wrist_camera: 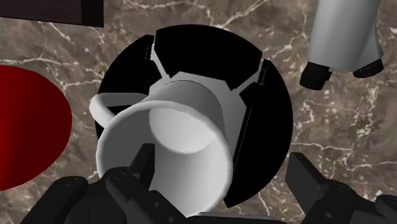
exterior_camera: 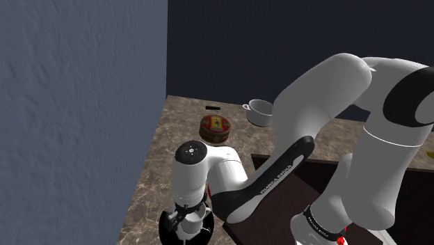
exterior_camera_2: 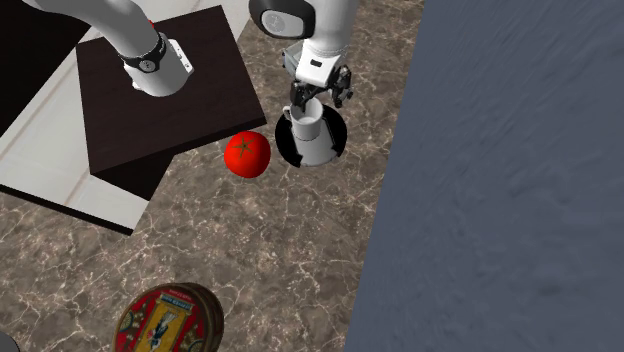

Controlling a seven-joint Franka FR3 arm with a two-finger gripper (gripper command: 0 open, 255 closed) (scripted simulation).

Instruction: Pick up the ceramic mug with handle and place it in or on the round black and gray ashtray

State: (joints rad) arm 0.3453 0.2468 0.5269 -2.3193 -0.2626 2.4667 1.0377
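The white ceramic mug with a loop handle (wrist_camera: 184, 146) stands upright inside the round black ashtray with grey notches (wrist_camera: 267, 114). Its open mouth faces straight up at the black-fingered two-finger gripper (wrist_camera: 219, 159), which hangs directly above it. The gripper is spread and pinches nothing. One finger dips inside the mug's mouth near the handle side, and the other stands outside the opposite wall, with a clear gap of ashtray and brown marbled worktop (exterior_camera_2: 280, 250) showing between it and the mug. The handle points towards the glossy red tomato (exterior_camera_2: 246, 154), which lies just beside the ashtray. The placing looks done. Since the mug's axis runs in line with the gripper, the coming withdrawal probably wants to go straight up along that axis, so the inner finger does not catch the rim and tip the mug.
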